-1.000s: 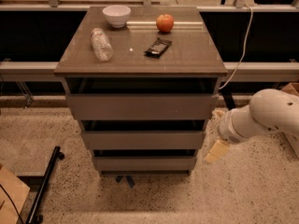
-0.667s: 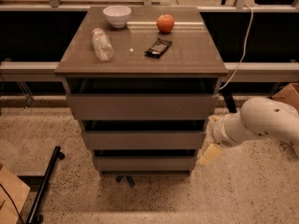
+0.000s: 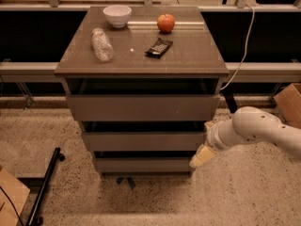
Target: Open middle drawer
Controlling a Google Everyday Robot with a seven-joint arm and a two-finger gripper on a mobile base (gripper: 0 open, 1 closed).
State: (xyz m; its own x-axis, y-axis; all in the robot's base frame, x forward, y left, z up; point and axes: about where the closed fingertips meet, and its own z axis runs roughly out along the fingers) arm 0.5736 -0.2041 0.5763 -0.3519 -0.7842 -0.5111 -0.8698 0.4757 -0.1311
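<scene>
The grey cabinet has three drawers. The middle drawer (image 3: 141, 141) sits between the top drawer (image 3: 141, 107) and the bottom drawer (image 3: 141, 164), and its front is flush with the stack. My gripper (image 3: 203, 142) is at the right end of the middle drawer front, on a white arm (image 3: 256, 131) that reaches in from the right. Its cream fingers (image 3: 201, 157) are spread apart, one above and one below, holding nothing.
On the cabinet top (image 3: 188, 55) lie a white bowl (image 3: 117, 15), a plastic bottle (image 3: 101, 44), an apple (image 3: 165, 23) and a dark snack bar (image 3: 159, 47). A cardboard box (image 3: 289, 105) stands at the right, a black stand leg (image 3: 44, 187) at the lower left. A white cable (image 3: 242, 46) hangs at the right.
My arm has moved left, bringing the gripper from beside the cabinet to the right end of the middle drawer. The drawers have not moved.
</scene>
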